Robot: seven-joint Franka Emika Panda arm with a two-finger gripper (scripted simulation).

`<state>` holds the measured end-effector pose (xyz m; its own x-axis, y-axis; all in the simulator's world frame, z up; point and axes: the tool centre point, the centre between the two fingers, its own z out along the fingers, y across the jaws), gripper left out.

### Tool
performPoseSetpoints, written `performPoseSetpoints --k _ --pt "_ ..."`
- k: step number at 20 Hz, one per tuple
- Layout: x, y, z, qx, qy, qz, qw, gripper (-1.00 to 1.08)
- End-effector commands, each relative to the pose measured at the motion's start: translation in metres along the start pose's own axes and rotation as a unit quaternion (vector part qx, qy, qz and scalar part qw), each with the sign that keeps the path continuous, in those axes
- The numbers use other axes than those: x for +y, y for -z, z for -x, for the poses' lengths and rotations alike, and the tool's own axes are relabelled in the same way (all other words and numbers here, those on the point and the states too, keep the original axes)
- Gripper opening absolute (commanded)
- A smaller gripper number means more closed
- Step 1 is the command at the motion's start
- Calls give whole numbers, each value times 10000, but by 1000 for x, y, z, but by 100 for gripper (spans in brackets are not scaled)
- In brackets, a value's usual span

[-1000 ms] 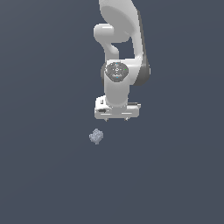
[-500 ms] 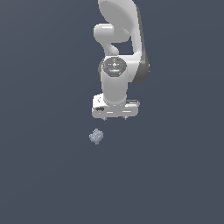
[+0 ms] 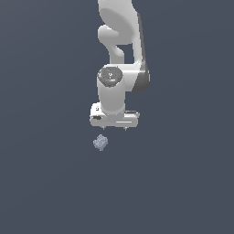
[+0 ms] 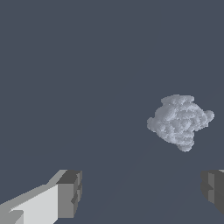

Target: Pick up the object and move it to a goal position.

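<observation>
White Panda arm hangs over a plain dark slate-grey desk (image 3: 41, 183), wrist pointing straight down. End effector (image 3: 114, 128) sits above the surface with nothing between its fingers. In the wrist view the two dark grey finger pads (image 4: 70, 193) stand wide apart, one at each side of the frame, with only bare desk in the gap: end effector released, holding nothing.

The object, a small pale grey-blue speckled lump (image 3: 100, 142) of rounded, knobbly shape with stubs sticking out, lies on the desk. In the exterior view it appears just below the end effector and offset toward the exterior view's left, under the left end of the finger bar rather than under its centre. No contact between the lump and either finger; a clear gap separates them.

Wrist view confirms the offset: the lump (image 4: 179, 119) shows beyond the fingertips, not in the line between them, and nearer to the pad that is cut off by the frame edge than to the fully visible one. Its surface is bumpy and faceted, lighter on top.
</observation>
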<state>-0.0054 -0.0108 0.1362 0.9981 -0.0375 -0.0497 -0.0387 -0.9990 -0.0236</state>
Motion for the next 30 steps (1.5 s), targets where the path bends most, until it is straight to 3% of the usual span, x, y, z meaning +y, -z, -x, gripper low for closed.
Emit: performPoseSetpoints --k 1,6,11,19,30 --pt "17 -9 -8 54 -269 13 9996 100" --pt "55 -30 -24 181 -841 53 9963 100" --pt "76 -41 -30 249 -1140 82 9931 100" --pt "78 -48 -31 249 -1165 86 9928 100" --pt "81 -92 -33 260 -1188 88 9925 100"
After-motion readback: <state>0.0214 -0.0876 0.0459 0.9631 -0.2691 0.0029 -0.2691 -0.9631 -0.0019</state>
